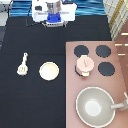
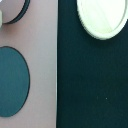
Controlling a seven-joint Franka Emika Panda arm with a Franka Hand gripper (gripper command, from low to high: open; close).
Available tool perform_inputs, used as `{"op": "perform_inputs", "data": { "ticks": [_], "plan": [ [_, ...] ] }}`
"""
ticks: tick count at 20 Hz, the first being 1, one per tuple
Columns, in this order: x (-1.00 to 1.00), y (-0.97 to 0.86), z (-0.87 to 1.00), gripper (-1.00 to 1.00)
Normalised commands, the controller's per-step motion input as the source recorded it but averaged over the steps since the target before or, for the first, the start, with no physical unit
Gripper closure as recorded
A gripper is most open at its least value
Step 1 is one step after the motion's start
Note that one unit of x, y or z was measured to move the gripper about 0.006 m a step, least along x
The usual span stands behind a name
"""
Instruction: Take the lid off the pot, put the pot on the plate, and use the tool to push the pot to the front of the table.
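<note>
The gripper (image 1: 54,20) is hanging at twelve o'clock in the exterior view, well apart from every task thing and holding nothing; whether it is open or closed I cannot tell. The pot (image 1: 85,65) is sitting on the stove (image 1: 71,75) at about three o'clock, among the burners (image 1: 103,50), with the lid (image 1: 86,62) still resting on it. The plate (image 1: 49,70) is lying bare on the table (image 1: 30,100) near centre, and the tool (image 1: 22,64) is lying at nine o'clock, just beside the plate but not touching. The wrist view is showing the plate's rim (image 2: 102,20) and a burner (image 2: 12,82). The lid looks light and rigid, so its centre knob is probably the best hold; the pot seems small, stiff and possibly slippery, best taken across its rim or side tabs.
</note>
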Motion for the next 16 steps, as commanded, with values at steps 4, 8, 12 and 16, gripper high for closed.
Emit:
{"op": "perform_inputs", "data": {
  "ticks": [4,8,12,16],
  "plan": [
    [0.86,0.47,0.43,-1.0],
    [1.0,0.45,0.42,-1.0],
    [1.0,0.45,0.41,-1.0],
    [1.0,0.46,0.41,-1.0]
  ]
}}
